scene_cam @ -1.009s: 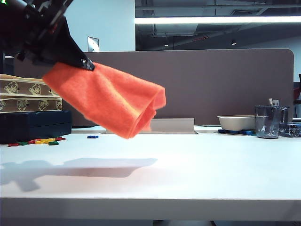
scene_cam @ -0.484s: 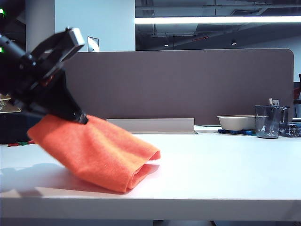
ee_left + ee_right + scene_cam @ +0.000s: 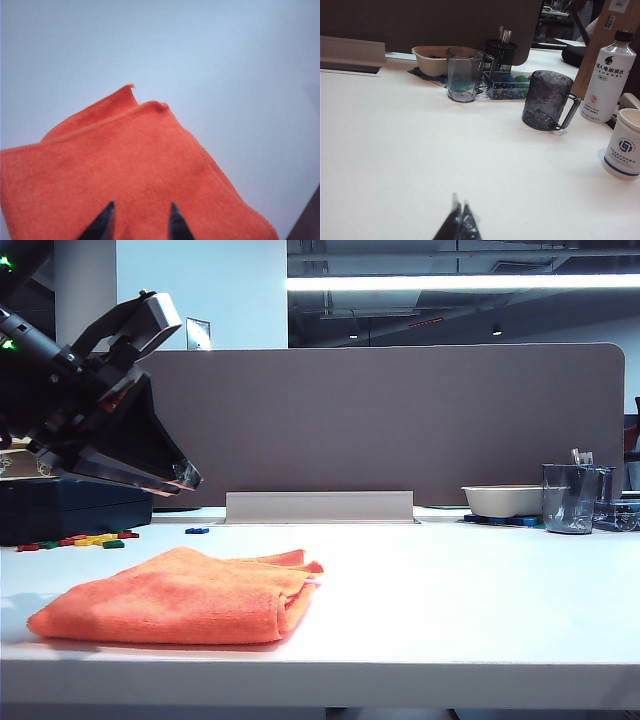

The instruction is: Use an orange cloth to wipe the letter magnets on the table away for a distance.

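We see the letter magnets (image 3: 85, 538) in a small bunch far behind the left hand (image 3: 185, 478). That hand hangs over the orange cloth (image 3: 180, 598), fingers apart, holding nothing. The cloth lies folded flat on the white worktop (image 3: 480, 590). The right hand (image 3: 460, 220) looks pressed together, though it's blurry.

right tool (image 3: 460, 222): tips together | above table (image 3: 395, 150) | grey mug (image 3: 547, 100) ahead
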### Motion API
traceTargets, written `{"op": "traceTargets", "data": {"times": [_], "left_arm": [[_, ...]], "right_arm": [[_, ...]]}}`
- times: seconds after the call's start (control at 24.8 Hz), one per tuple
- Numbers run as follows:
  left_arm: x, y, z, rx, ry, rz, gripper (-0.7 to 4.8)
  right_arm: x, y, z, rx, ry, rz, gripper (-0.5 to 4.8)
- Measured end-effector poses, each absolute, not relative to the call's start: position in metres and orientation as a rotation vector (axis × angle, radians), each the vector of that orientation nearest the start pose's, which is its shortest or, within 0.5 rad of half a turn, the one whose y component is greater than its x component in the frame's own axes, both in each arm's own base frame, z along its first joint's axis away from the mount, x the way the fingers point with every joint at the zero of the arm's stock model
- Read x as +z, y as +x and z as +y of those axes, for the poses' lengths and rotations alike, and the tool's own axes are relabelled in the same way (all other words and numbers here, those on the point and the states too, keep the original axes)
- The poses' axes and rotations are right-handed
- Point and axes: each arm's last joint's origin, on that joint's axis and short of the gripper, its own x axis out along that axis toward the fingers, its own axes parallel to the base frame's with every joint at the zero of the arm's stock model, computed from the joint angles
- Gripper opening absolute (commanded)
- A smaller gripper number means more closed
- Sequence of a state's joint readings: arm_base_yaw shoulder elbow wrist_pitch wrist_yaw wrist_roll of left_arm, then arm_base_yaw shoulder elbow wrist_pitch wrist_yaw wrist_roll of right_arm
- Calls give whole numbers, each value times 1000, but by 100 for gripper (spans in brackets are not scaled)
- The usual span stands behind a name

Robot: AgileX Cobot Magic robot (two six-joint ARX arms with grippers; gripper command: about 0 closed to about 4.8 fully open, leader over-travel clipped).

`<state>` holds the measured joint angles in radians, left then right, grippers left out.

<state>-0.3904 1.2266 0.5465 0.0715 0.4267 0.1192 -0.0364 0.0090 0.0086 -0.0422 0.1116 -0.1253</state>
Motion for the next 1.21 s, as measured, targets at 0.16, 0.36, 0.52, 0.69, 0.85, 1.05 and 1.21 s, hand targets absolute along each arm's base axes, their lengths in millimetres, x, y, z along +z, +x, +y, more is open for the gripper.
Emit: {"op": "traceTargets", "data": {"times": [0.16,0.36,0.52,0.69,0.85,1.05,1.21], "left_arm": [[193,215,-101,-827,95,554,134],[206,210,-99,-828,96,488,134],[223,202,-96,-822,76,413,134],[253,181,-86,-779,67,273,134],[269,160,-76,-727,74,213,134],[277,137,-65,-678,80,202,134],[278,125,-59,-654,83,213,134]], "right_arm": [[162,97,-7,-145,-127,52,-1],[162,97,-7,-145,-126,52,-1],[162,97,-7,-145,-126,52,-1],[162,97,-7,-145,-126,52,-1],[162,97,-7,-145,-127,52,-1],[162,97,-7,-145,-126,52,-1],[162,97,-7,-145,-126,52,-1]]}}
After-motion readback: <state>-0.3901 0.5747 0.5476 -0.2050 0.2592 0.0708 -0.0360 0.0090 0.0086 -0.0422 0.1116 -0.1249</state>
